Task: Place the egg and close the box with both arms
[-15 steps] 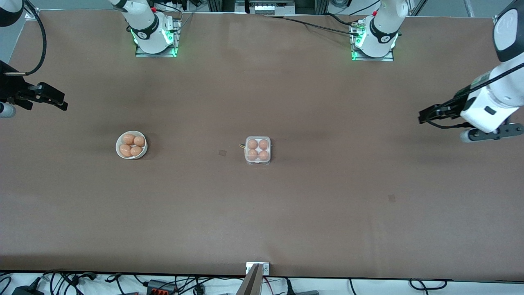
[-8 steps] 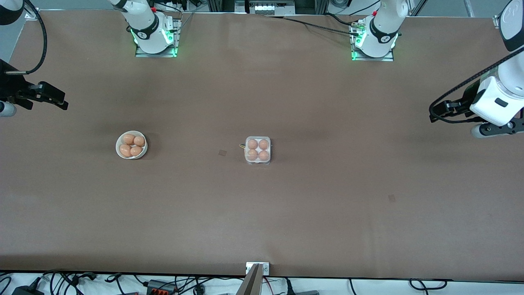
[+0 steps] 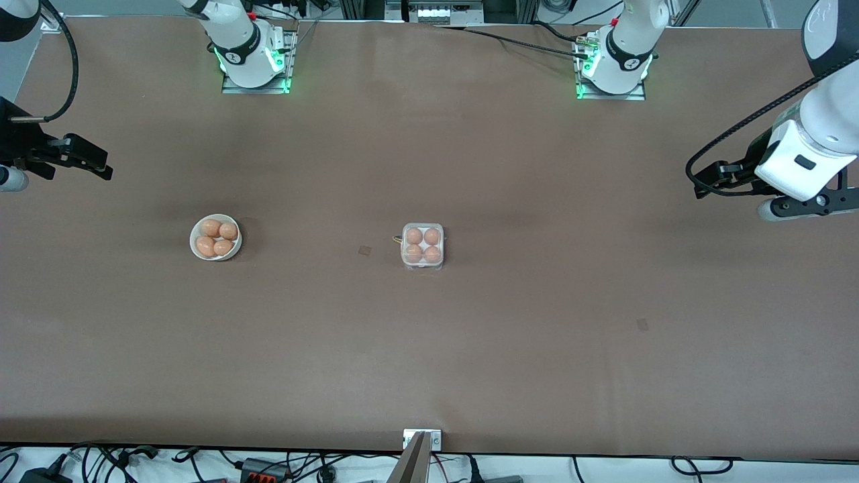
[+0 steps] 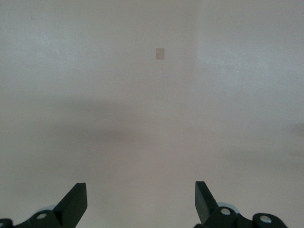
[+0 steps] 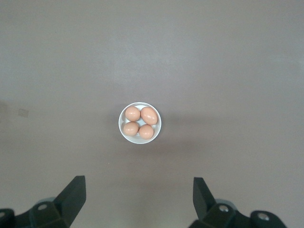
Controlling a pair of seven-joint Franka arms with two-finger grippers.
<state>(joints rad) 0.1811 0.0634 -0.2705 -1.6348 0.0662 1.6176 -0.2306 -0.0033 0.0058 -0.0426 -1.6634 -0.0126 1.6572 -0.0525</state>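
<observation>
Only the front view showed us the box (image 3: 422,246), mid-bench, lid down over four orange-brown eggs. The right wrist view showed the white bowl (image 5: 139,123) of four eggs. The right gripper (image 5: 137,199) and left gripper (image 4: 141,202) hung spread apart over opposite bench ends.

Even overhead light, mostly sharp. The brown paper-covered table (image 3: 510,349) shows soft diffuse shadows. The left wrist view looks washed-out and pale
</observation>
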